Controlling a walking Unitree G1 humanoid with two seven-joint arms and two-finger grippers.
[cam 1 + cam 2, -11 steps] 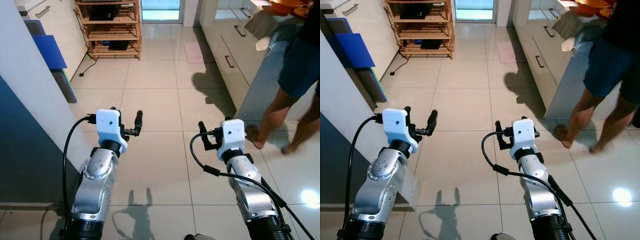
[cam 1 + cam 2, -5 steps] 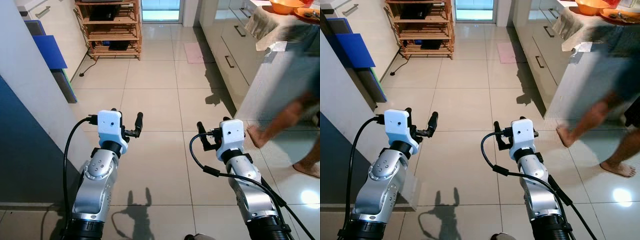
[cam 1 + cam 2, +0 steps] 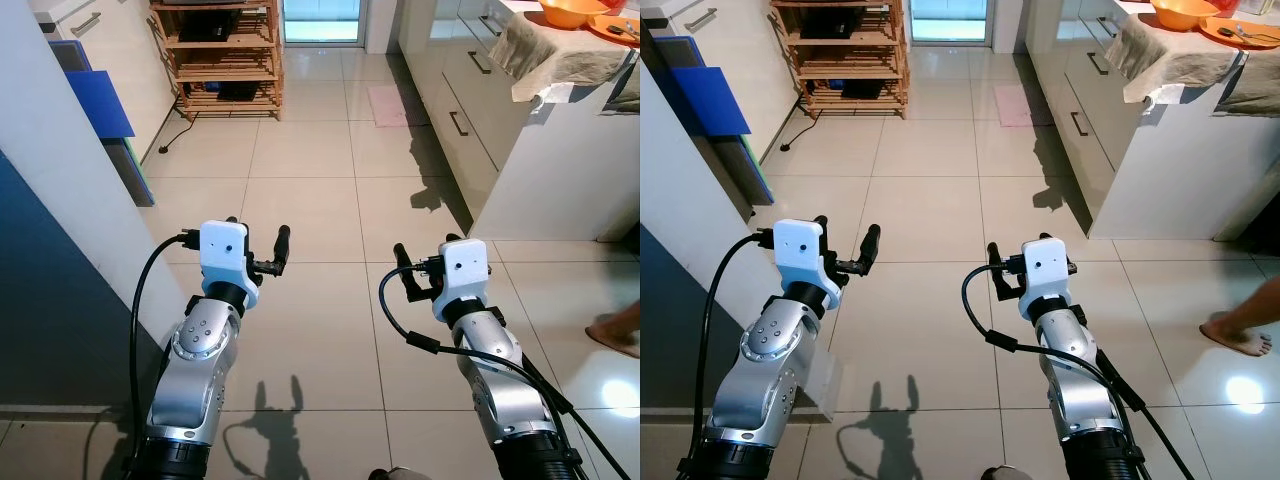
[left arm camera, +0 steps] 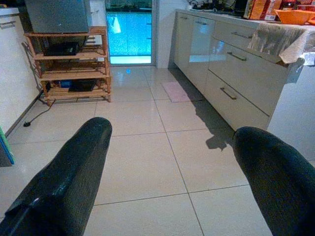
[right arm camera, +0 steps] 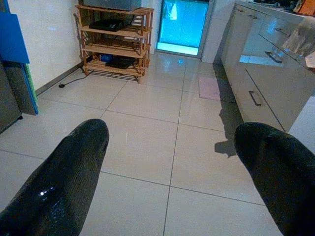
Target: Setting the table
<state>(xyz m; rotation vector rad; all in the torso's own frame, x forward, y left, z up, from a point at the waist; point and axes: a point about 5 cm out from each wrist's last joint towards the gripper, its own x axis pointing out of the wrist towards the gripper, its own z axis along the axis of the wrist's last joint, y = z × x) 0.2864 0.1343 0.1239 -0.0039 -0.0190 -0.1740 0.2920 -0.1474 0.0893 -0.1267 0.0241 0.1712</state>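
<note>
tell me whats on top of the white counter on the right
An orange bowl, an orange plate with cutlery on it, and a beige cloth draped over the edge of the white counter; there are also boxes, jars and other things on it.

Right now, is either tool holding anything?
No. The left tool and the right tool both have their fingers spread apart over bare floor tiles, with nothing between them.

Orange bowl (image 3: pixel 1183 13) (upright) on counter (image 3: pixel 1180 150)
</note>
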